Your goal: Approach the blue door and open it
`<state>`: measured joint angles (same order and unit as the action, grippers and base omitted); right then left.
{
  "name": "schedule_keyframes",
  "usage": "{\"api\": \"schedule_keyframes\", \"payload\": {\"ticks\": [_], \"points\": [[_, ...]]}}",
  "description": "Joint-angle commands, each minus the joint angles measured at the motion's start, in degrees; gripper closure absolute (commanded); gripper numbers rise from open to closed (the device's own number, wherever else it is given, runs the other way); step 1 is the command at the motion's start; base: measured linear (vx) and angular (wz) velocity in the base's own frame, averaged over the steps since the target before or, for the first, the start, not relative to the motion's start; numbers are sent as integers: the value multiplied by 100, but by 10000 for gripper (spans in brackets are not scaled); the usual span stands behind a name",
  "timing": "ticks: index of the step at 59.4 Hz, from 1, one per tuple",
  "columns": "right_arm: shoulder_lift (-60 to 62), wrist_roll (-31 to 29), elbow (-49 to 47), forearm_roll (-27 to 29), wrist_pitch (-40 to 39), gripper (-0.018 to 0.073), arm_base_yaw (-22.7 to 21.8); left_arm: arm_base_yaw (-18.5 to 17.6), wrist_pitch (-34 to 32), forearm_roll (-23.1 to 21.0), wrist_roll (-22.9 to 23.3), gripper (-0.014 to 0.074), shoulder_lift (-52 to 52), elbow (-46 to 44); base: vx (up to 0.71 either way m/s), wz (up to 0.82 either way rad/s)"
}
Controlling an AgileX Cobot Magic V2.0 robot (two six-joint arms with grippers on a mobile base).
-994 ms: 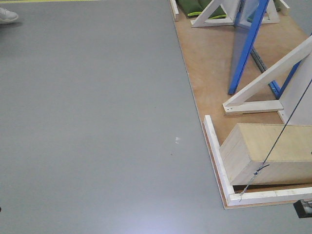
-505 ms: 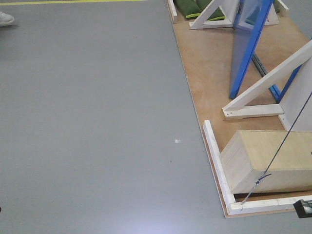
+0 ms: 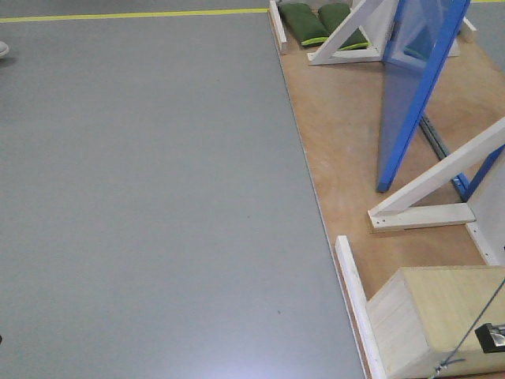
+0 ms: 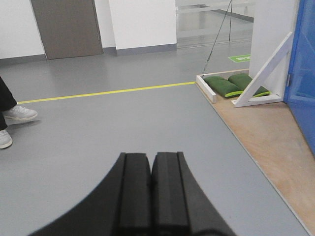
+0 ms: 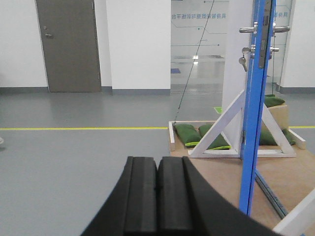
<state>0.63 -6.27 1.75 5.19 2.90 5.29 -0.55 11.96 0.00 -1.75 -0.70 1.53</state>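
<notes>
While the left gripper (image 4: 151,194) and right gripper (image 5: 157,199) are both clenched on nothing, the blue door (image 3: 406,87) stands upright on a plywood platform (image 3: 339,134), ahead and to the right, beside grey floor (image 3: 158,197).

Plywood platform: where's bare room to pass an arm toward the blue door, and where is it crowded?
Free: the plywood strip between the grey floor and the blue door, from the green bags down to the white brace. Crowded: around that brace and the wooden box.
</notes>
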Motion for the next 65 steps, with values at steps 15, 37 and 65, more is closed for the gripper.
{"api": "schedule_keyframes", "payload": {"ticks": [15, 37, 65], "points": [[87, -22, 109, -11, -473, 567, -37, -39, -481, 0, 18, 526, -79, 34, 44, 6], [87, -22, 109, -11, -473, 567, -37, -39, -481, 0, 18, 526, -79, 34, 45, 9], [87, -22, 109, -11, -473, 567, -37, -39, -481, 0, 18, 526, -79, 34, 43, 0]]}}
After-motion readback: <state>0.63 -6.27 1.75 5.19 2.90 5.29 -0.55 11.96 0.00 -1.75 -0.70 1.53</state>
